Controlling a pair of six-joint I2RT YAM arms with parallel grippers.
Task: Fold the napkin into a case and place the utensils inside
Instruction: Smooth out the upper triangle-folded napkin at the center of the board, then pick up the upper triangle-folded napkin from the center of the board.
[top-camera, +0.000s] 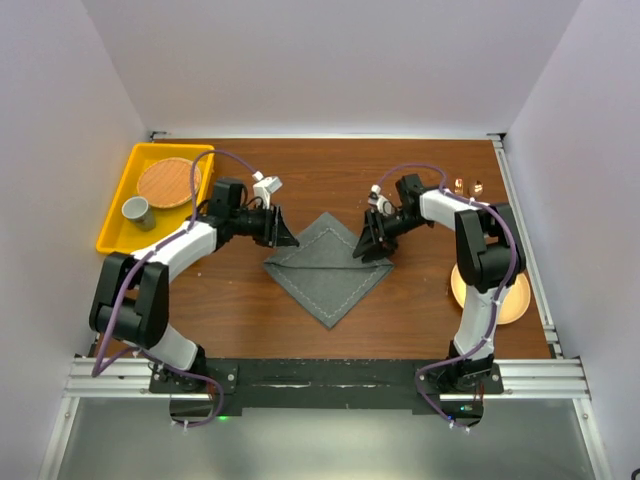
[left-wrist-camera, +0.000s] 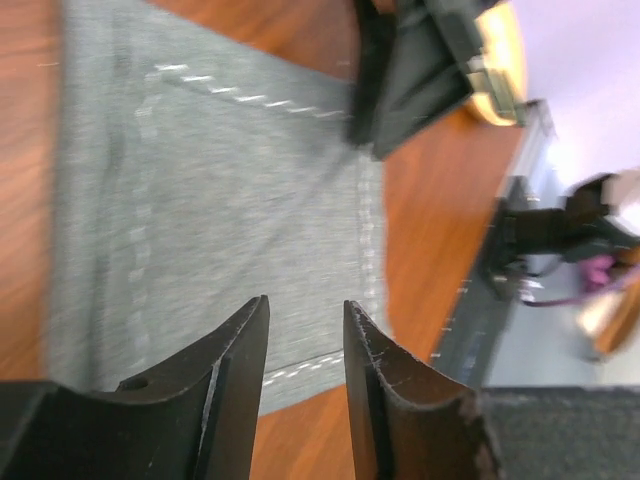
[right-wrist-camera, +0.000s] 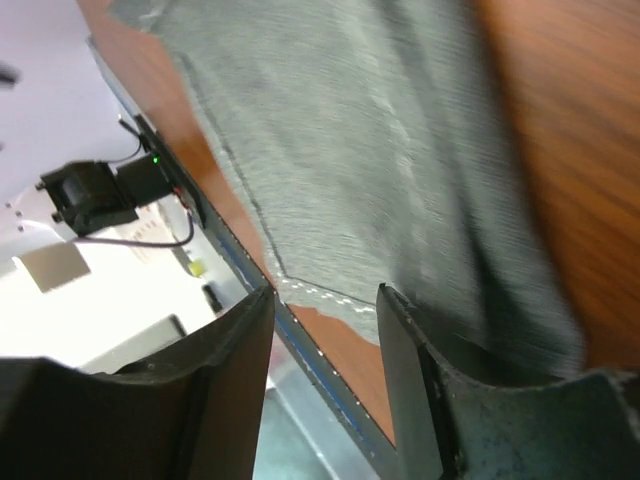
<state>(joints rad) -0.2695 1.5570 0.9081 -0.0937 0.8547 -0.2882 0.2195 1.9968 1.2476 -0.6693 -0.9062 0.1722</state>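
Observation:
The dark grey napkin lies flat as a diamond in the middle of the wooden table, crossed by a fold line from its left corner to its right. My left gripper hovers at its left corner, open, with nothing between the fingers; its wrist view has the napkin just past the left gripper. My right gripper hangs over the right corner, also open and empty, and the napkin fills the view beyond the right gripper. The copper utensils lie at the far right.
A yellow tray at the far left holds a round wooden disc and a grey cup. A round yellow-orange plate sits at the right, partly under the right arm. A metal rail edges the table's right side.

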